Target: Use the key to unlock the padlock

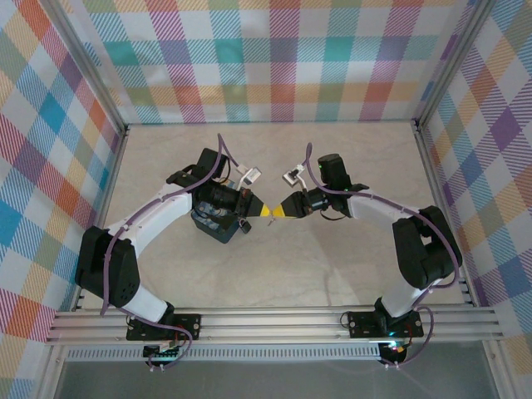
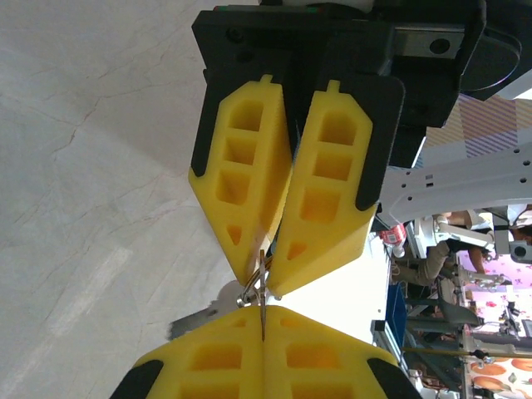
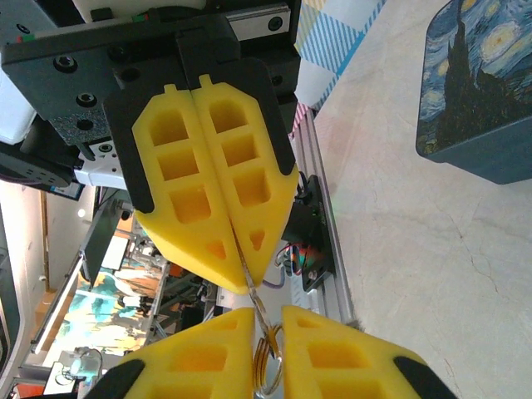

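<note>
The pale table (image 1: 332, 266) lay broad under me. My left arm (image 1: 158, 220) and right arm (image 1: 382, 204) curved in from the near edge to meet over its middle. The blue starry-night tin (image 3: 482, 91) sat left of centre, beneath my left wrist, and had no part in this step.

My left end effector (image 1: 259, 211) and right end effector (image 1: 281, 211) stood tip to tip, clear of the table. The left one was pinched fully together. A small silver-and-dark piece jutted out beside its tips, and I took that for the key and its ring (image 2: 218, 301), though little of it showed. The right one was narrow, its pads still apart and closing on the ring of the key (image 2: 262, 312), a thin strip seen edge-on that ran straight across into the left pads. The key ring (image 3: 268, 366) hung in the slim gap between my right fingers.

I judged the key to be passing from my left gripper to my right. Doing it well called for:
- A hard, motionless left grip, so the key stayed put until the right gripper had hold of it.
- A still right wrist while its fingers closed on the ring, with no sideways push, since so thin a blade would bend or slip out.
- A right hold on the loose ring, as the left held the key.
- A left release only once the right had hold of the ring.
</note>
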You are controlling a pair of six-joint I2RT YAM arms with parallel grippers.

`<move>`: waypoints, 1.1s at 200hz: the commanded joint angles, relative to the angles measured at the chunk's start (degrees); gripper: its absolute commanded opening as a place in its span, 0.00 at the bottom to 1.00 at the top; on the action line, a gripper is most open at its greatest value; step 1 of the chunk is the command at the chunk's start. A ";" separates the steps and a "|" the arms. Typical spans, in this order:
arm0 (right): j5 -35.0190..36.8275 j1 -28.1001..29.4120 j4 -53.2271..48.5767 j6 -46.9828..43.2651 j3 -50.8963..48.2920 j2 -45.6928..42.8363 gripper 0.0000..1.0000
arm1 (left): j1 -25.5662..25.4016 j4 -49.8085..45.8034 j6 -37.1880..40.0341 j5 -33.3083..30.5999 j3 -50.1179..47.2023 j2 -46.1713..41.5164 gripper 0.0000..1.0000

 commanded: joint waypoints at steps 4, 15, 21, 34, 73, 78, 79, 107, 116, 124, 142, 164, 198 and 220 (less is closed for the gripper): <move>-2.86 0.89 -0.20 -2.05 -0.63 -2.01 0.10 | 0.36 2.30 -0.54 0.52 -0.88 -0.42 0.00; -2.83 1.10 -0.17 -2.38 -0.77 -2.37 0.05 | 0.57 3.00 -1.02 -0.12 -1.25 -0.49 0.00; -2.69 1.16 0.06 -2.35 -1.04 -2.56 0.02 | 0.70 3.46 -1.40 -0.29 -1.44 -0.50 0.00; -1.79 1.12 1.25 -1.96 -1.92 -3.20 0.00 | 1.04 4.32 -2.48 -1.43 -1.80 -0.48 0.00; 3.18 0.05 -0.11 -2.37 -3.33 -2.28 0.00 | 3.22 9.80 -11.49 -11.68 -4.00 -2.20 0.62; 3.52 -0.37 0.41 -1.67 -3.61 -1.82 0.00 | 3.51 11.15 -13.28 -12.97 -4.76 -2.85 0.65; 3.58 -0.46 0.57 -1.59 -3.66 -1.72 0.00 | 3.56 11.34 -13.71 -13.28 -4.82 -2.96 0.66; 4.83 -1.35 3.54 0.86 -4.85 -1.18 0.00 | 3.70 13.76 -23.82 -26.60 -8.54 -6.55 0.72; 5.51 -1.35 3.50 0.91 -4.86 -1.09 0.00 | 3.34 13.48 -28.48 -31.68 -10.39 -7.42 0.72; 6.67 -1.34 3.06 0.74 -4.72 -1.05 0.00 | 2.64 12.36 -32.38 -37.95 -12.02 -8.29 0.72; 10.32 -1.61 1.77 0.27 -4.77 -1.49 0.00 | -1.97 9.65 -39.13 -50.17 -14.82 -10.44 0.73; 16.41 -1.61 -0.93 -1.97 -5.25 -2.94 0.00 | -10.26 1.65 -45.61 -66.87 -13.34 -10.09 0.75; 23.60 -1.65 -5.42 -5.46 -6.70 -6.18 0.00 | -16.04 2.67 -55.05 -77.42 -14.49 -7.48 0.76; 25.20 -1.62 -7.26 -5.99 -6.90 -6.19 0.00 | -17.67 1.78 -56.86 -81.01 -11.90 -3.26 0.77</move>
